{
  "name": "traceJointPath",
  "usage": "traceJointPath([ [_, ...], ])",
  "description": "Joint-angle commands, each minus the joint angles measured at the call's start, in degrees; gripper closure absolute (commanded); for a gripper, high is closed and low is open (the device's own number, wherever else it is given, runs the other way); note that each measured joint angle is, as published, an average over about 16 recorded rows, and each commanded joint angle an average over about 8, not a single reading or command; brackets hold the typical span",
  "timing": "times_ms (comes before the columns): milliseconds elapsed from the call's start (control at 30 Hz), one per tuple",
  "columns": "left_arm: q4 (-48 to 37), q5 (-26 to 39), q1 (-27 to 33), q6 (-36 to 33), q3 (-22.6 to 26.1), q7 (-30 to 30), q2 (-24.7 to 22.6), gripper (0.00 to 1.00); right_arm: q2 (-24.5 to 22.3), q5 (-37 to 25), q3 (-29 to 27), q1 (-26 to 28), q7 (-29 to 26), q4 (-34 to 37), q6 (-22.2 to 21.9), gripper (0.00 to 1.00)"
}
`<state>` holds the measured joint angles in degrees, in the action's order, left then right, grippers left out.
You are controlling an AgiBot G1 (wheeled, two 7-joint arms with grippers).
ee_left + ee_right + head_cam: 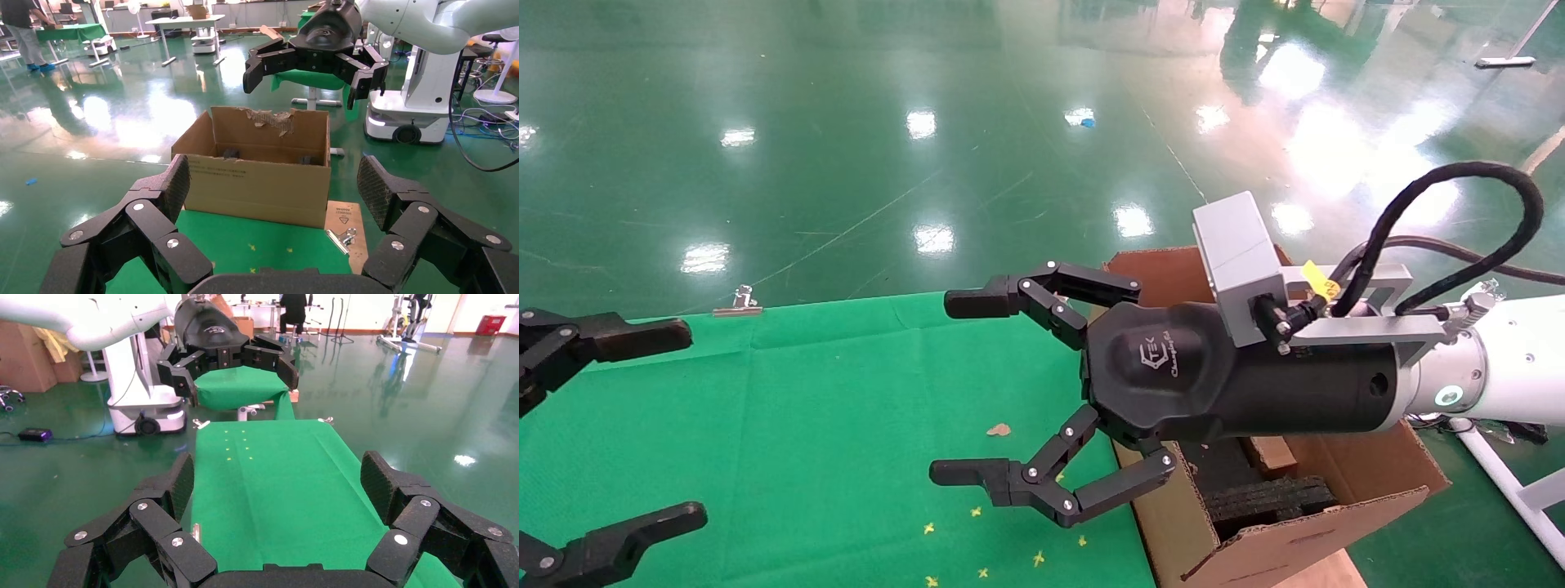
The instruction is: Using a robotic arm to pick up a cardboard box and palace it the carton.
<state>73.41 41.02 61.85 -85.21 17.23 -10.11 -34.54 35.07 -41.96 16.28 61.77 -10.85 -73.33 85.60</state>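
Hovering wide open and empty beside the carton (pixel 1279 523), the right end effector (pixel 964 388) appears between steps; a cardboard box is partly visible here.

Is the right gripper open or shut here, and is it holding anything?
Open and empty. The right gripper hangs over the green cloth-covered table beside the large brown corrugated carton, black fingers spread wide, nothing between them.

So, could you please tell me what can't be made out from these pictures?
- Carton interior: in the head view the right gripper and its arm cover most of it; in the left wrist view the near wall hides the contents.
- Cardboard box: a brown piece inside the carton, mostly covered in the head view; its identity is unclear.
- Left gripper: the head view's edge cuts off its body.
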Motion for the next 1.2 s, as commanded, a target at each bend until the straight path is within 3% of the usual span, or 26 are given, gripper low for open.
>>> traceJointPath([
  [33,0.0,0.0,0.0,0.0,0.0,0.0,0.0,0.0,0.0,-0.01,0.01,0.01,0.0,0.01,0.0,0.0],
  [1200,0.0,0.0,0.0,0.0,0.0,0.0,0.0,0.0,0.0,-0.02,0.04,0.05,0.0,0.04,-0.01,0.0],
])
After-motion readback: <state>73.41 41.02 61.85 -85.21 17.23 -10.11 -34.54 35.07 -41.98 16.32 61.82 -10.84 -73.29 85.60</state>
